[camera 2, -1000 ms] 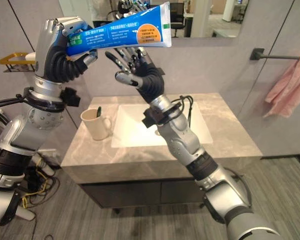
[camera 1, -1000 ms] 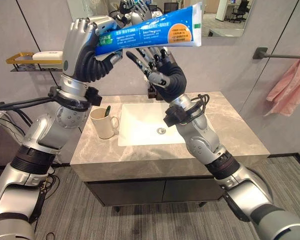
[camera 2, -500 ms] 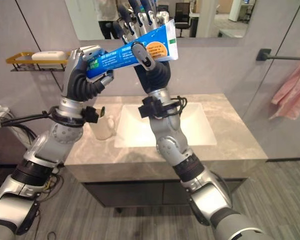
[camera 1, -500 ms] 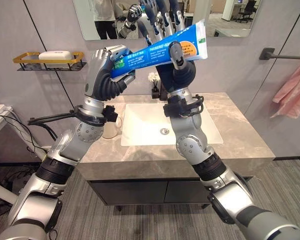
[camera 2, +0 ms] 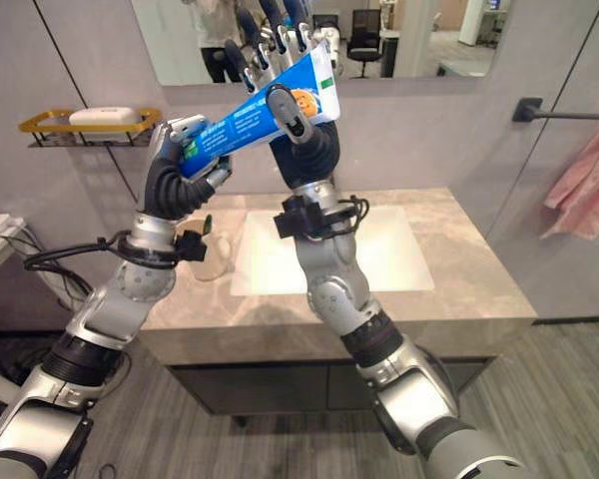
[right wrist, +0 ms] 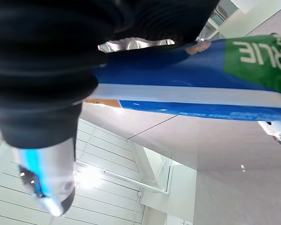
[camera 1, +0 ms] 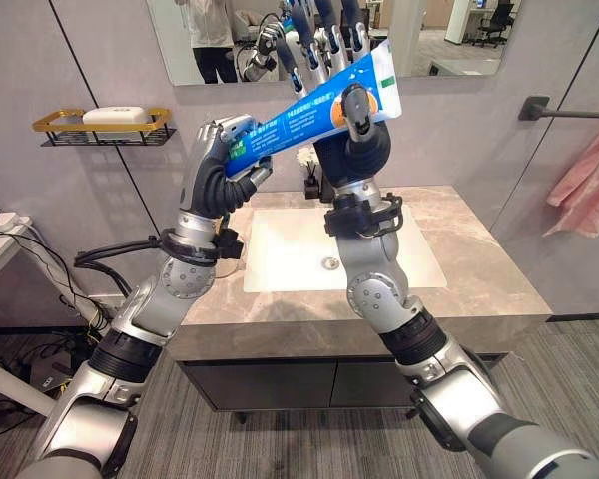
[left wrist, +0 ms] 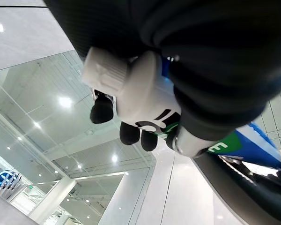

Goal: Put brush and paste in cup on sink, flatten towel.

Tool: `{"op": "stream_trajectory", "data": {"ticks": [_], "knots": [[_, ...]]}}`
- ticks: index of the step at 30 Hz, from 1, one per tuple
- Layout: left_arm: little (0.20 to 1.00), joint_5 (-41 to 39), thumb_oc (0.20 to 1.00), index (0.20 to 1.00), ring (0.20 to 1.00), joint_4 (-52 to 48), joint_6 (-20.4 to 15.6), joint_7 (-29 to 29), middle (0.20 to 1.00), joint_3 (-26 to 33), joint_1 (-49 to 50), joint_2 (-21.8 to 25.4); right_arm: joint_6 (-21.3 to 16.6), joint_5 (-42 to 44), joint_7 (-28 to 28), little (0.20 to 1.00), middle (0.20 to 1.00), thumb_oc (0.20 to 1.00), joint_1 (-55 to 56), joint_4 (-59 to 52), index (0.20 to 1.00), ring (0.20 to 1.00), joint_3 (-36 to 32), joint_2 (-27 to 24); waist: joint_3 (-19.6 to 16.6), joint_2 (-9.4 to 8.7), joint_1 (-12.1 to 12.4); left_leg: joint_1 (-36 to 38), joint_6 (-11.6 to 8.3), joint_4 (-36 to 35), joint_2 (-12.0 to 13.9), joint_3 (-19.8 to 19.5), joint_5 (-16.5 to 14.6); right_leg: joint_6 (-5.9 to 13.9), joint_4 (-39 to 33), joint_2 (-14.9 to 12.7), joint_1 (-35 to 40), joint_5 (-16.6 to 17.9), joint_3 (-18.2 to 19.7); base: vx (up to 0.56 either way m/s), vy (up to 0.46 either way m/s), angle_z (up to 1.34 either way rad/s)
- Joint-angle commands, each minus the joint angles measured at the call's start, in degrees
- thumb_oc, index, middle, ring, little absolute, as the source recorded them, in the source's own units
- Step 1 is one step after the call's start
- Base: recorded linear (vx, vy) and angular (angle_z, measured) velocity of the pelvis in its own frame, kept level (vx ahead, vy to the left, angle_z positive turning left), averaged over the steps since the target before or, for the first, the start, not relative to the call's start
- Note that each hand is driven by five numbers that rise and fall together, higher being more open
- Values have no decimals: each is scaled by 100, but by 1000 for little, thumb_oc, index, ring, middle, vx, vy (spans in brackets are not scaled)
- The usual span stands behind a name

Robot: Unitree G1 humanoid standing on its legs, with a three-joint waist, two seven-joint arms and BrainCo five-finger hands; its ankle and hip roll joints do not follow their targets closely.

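Observation:
A blue toothpaste tube is held up in front of the mirror, slanting with its white cap end lower. My left hand is curled round the cap end. My right hand is open around the flat end, thumb across the front and straight fingers behind the tube. A cream cup stands on the counter left of the sink, partly behind my left forearm, with a green brush handle sticking out of it. A pink towel hangs bunched on the rail.
A gold wall shelf with a soap bar hangs at the left. A small dark bottle stands behind the basin by the wall. The marble counter stretches to the right of the basin.
My right hand rose and its thumb came in front of the tube's flat end. My left hand has dropped, so the tube now slants more steeply. The camera has shifted.

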Motion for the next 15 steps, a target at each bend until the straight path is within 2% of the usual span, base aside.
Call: {"op": "stream_trajectory", "data": {"ticks": [1,15], "knots": [[200,-200,200,200,200,-170,-149,54,200,-25,-479,282,-214,43,-30,200,200,200,-354,-37,200,200,-172,314,-185,-457,29,-69,-117,17,202,-95,83,532,38,-920,203,148,156,0,0,0],[200,-300,200,200,200,-392,-151,132,200,-7,-480,95,-340,-137,-287,200,200,200,-338,-78,200,200,-268,414,-172,-451,18,-71,-123,17,225,-148,92,513,44,-895,241,135,154,-4,-3,1]]}}
